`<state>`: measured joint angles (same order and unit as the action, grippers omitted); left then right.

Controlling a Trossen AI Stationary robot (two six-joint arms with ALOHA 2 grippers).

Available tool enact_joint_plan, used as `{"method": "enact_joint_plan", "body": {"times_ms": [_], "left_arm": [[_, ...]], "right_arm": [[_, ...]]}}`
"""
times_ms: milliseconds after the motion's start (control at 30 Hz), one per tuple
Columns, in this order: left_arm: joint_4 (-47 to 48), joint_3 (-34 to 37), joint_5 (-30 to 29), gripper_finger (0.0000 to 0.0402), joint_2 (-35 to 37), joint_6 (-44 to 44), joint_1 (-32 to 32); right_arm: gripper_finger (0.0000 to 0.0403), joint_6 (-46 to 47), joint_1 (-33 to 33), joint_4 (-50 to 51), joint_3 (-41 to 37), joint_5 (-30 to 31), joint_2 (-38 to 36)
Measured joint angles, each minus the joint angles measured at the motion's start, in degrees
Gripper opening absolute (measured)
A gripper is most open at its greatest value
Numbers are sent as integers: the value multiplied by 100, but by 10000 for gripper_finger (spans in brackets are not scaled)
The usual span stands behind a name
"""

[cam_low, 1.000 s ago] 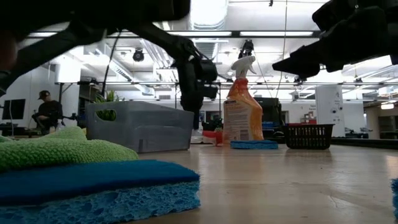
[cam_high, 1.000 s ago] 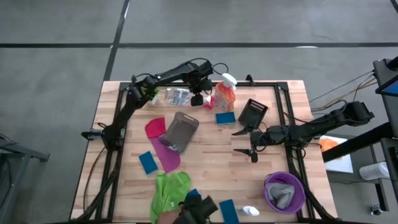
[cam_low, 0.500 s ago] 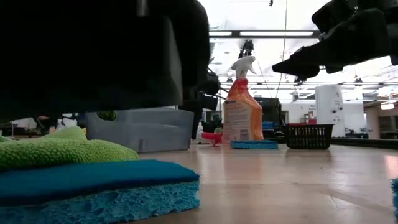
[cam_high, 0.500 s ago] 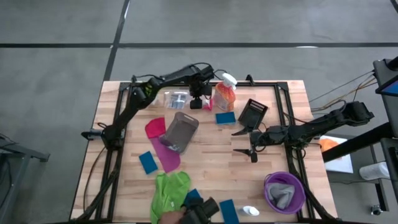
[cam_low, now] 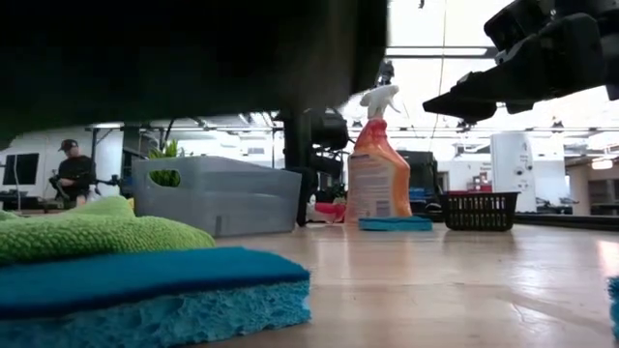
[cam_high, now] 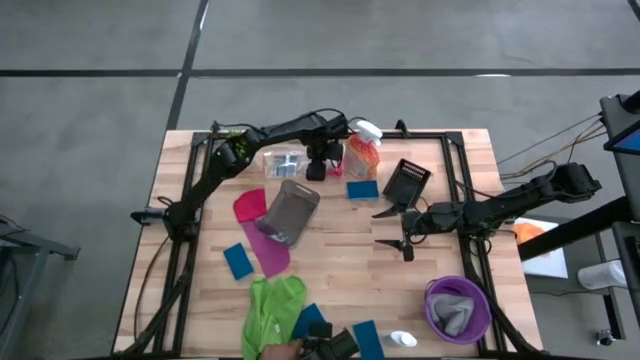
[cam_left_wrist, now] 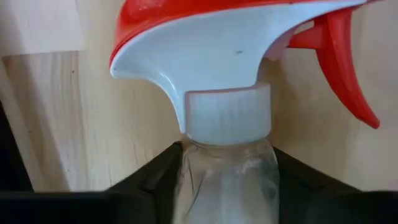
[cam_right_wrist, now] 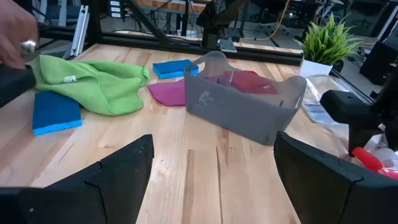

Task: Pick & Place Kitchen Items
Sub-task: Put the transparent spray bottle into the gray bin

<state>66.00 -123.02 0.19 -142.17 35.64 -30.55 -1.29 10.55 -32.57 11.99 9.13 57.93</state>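
While right gripper (cam_high: 400,228) jaws gape, left gripper (cam_high: 316,170) jaws flank red-topped bottle (cam_left_wrist: 239,81).

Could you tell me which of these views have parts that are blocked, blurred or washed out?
Low view: a dark mass blacks out the upper left, ceiling lights glare, and the near blue sponge is soft. Left wrist view: the red-topped bottle fills the frame. High view and right wrist view: evenly lit.
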Motion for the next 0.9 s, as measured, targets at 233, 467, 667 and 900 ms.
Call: {"method": "enact_joint_plan", "body": {"times_ms": [233, 467, 667, 900], "left_arm": [[-46, -4, -386, 135, 438, -206, 75], [-49, 2, -451, 135, 1262, -413, 28], [-487, 13, -471, 135, 2181, -615, -105], [-1977, 743, 363, 134, 3440, -1779, -192]], "right_arm": [[325, -1, 0, 10, 0, 0, -7], [325, 0, 2, 13, 0, 0, -7], [325, -1, 2, 15, 0, -2, -7], [325, -1, 2, 8, 0, -2, -7]]}}
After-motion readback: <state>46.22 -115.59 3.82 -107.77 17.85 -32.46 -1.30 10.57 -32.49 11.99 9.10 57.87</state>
